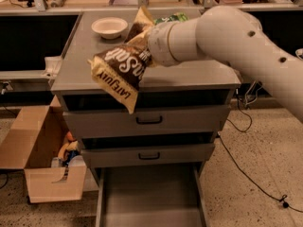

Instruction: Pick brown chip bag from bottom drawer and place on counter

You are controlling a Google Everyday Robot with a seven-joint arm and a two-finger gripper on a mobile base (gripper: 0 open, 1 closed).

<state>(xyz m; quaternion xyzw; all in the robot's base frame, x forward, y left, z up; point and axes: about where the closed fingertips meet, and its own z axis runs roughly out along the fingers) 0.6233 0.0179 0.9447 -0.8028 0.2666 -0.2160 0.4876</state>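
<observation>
The brown chip bag (123,67), dark brown and tan with white lettering, hangs tilted in the air over the front edge of the counter (80,63). My gripper (145,36) is at the bag's top right corner, shut on it, with its fingers mostly hidden by the crinkled foil. My white arm reaches in from the right. The bottom drawer (149,200) is pulled open below, its grey floor bare.
A white bowl (109,27) sits at the back left of the counter. A green chip bag (173,18) lies behind my arm. Two shut grey drawers (149,120) have black handles. An open cardboard box (40,148) stands on the floor at left. Cables trail at right.
</observation>
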